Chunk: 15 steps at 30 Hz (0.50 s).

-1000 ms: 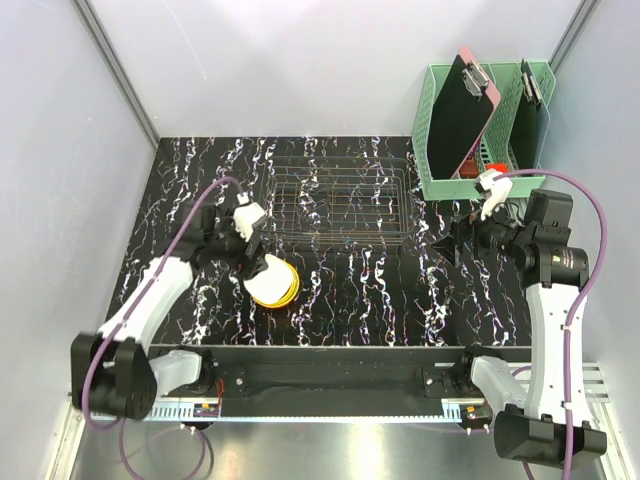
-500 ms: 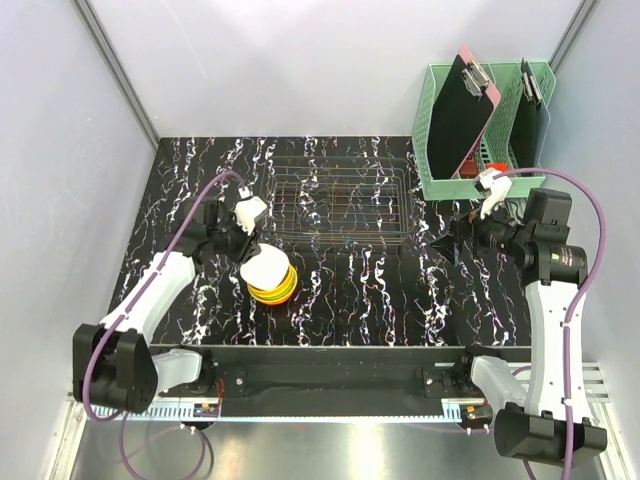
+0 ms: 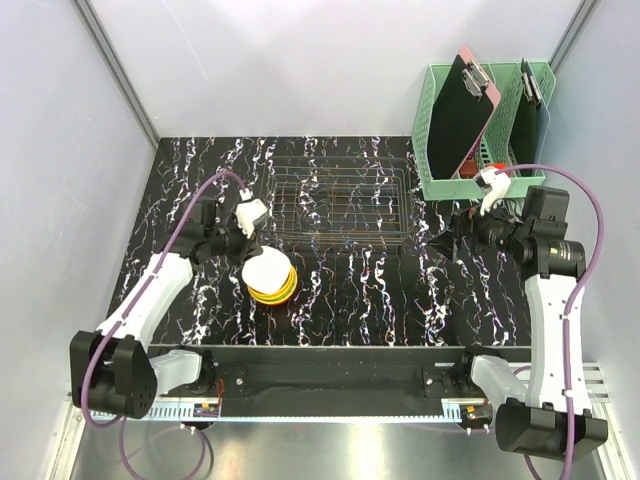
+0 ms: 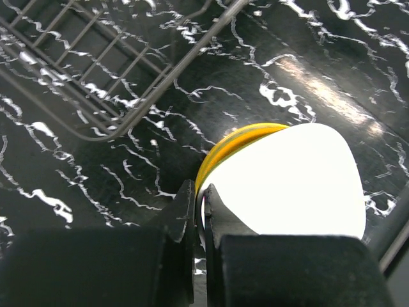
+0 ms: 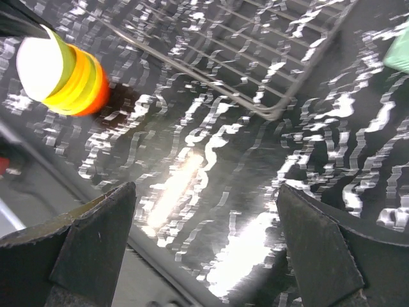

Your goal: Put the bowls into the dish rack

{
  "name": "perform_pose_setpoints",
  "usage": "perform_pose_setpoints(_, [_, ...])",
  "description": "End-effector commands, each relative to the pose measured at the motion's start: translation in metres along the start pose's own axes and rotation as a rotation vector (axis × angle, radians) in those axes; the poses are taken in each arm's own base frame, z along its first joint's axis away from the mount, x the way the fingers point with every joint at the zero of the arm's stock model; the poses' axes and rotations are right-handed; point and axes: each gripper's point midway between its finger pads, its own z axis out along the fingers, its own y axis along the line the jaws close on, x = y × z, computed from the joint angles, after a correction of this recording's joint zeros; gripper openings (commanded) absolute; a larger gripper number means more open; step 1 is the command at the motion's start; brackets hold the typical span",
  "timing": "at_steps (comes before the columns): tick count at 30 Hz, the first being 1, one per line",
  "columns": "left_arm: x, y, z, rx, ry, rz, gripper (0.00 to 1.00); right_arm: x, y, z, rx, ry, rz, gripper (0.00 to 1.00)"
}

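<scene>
Cream-white bowl (image 3: 262, 268) recorded as topmost of the nested stack (image 5: 61, 67), directly at the left jaws. Found left jaws pressed nearly together on that bowl's rim, its thin edge pinched between them in the left wrist view. Compared with a second ago: then spread fully about the stack, now clamped. Stack in much the same spot on the table (image 3: 360, 290). Noted lime, yellow-green (image 4: 236, 136) and orange bands beneath the white bowl, the whole stack apparently tipped toward the left jaws. Red-orange bowl not made out separately. Located dish rack (image 3: 340, 200) just ahead of the left jaws, no bowl inside. Found right jaws spread wide, holding nothing, unchanged, hovering over bare table well to the side of the stack, rack corner ahead of them, mint-green basket (image 3: 440, 188) near by. Judged: grasp now made, first bowl ready for lifting clear, none loaded yet. Risk flagged: nested bowls below possibly rising with it.
</scene>
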Motion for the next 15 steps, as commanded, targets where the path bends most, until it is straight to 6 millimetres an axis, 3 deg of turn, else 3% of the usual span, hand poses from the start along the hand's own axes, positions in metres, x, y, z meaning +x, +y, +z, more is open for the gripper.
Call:
perform_pose_setpoints(1, [-0.037, -0.018, -0.014, 0.099, -0.102, 0.065, 0.00, -0.025, 0.019, -0.001, -0.102, -0.055, 0.096, 1.00])
perform_pose_setpoints(5, [-0.057, -0.034, -0.032, 0.153, -0.153, 0.104, 0.00, -0.035, 0.049, 0.000, -0.344, -0.054, 0.154, 1.00])
perform_pose_setpoints(9, [-0.089, -0.049, -0.057, 0.185, -0.230, 0.162, 0.00, -0.055, 0.061, 0.005, -0.474, -0.027, 0.193, 1.00])
perform_pose_setpoints(12, [-0.110, -0.063, -0.071, 0.233, -0.284, 0.172, 0.00, -0.072, 0.075, 0.022, -0.571, 0.030, 0.198, 1.00])
perform_pose_setpoints(15, [-0.130, -0.077, -0.076, 0.265, -0.308, 0.197, 0.00, -0.075, 0.086, 0.042, -0.683, 0.101, 0.242, 1.00])
